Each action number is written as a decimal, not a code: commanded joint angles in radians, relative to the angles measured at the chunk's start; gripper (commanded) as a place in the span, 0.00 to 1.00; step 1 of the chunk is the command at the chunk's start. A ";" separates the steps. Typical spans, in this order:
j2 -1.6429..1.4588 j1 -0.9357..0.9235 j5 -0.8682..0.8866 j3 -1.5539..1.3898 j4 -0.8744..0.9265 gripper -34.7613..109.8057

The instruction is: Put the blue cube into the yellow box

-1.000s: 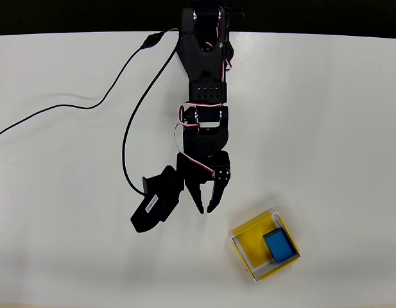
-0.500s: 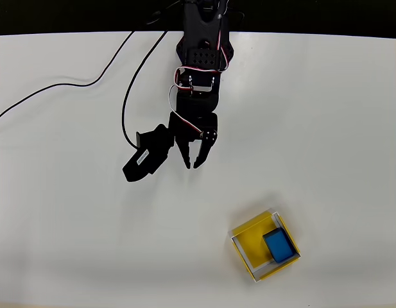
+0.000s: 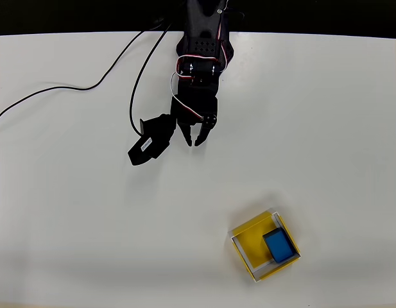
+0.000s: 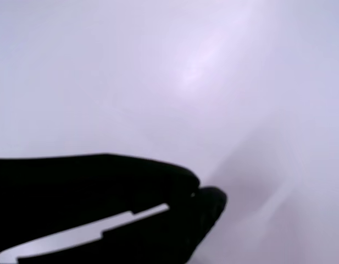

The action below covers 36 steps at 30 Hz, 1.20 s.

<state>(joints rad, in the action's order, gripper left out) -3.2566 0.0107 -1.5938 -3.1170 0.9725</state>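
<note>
In the overhead view the blue cube (image 3: 278, 246) lies inside the yellow box (image 3: 251, 243), against its right wall, near the table's lower right. My black gripper (image 3: 193, 141) is far up and left of the box, over bare white table, holding nothing. Its fingertips touch, so it is shut. The wrist view has the gripper (image 4: 195, 193) as a dark shape low in the frame, tips meeting, with only a thin slit further back, over blurred white table.
A black cable (image 3: 69, 88) runs across the upper left of the table to the arm. The black camera housing (image 3: 148, 146) sticks out left of the gripper. A dark band (image 3: 88, 16) marks the table's far edge at the top.
The arm has drawn back towards the top of the overhead view, away from the box. The cube and the box have not moved.
</note>
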 commanded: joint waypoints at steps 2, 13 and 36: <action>-0.069 -0.002 -0.009 -0.028 0.176 0.24; -0.087 -0.038 -0.038 -0.029 0.387 0.24; -0.084 -0.046 -0.026 -0.029 0.387 0.24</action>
<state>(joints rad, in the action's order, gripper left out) -3.3180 -0.0245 -1.6076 -3.1170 1.3422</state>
